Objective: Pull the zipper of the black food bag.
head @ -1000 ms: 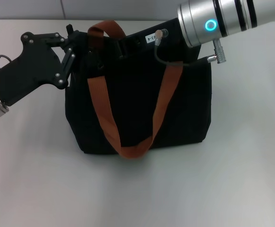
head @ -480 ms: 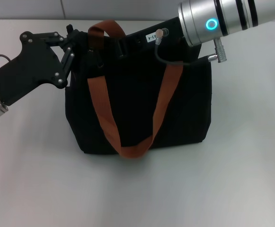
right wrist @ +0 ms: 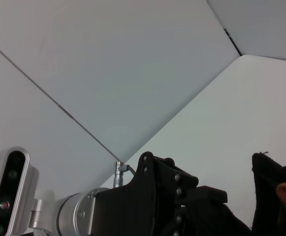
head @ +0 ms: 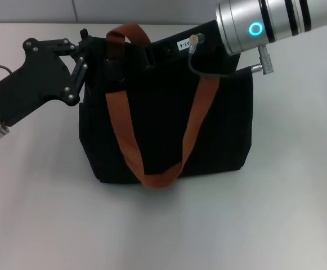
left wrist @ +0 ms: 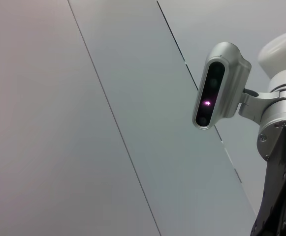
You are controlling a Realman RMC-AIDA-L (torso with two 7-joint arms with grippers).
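The black food bag (head: 163, 124) stands upright mid-table with its rust-orange strap handles (head: 124, 140) draped over the front. My left gripper (head: 89, 53) is at the bag's top left corner, its jaws closed onto the fabric edge. It also shows in the right wrist view (right wrist: 209, 196), beside the bag's corner (right wrist: 268, 196). My right gripper (head: 152, 52) reaches in from the right over the bag's top edge, black against the black fabric. The zipper is hidden under it.
The bag sits on a plain light table (head: 163, 225) with a pale wall (head: 28, 11) behind. The left wrist view shows only wall panels and the right arm's wrist, camera (left wrist: 216, 88) and gripper.
My right arm has shifted slightly to the right along the bag's top. The left gripper and the bag have stayed almost in place.
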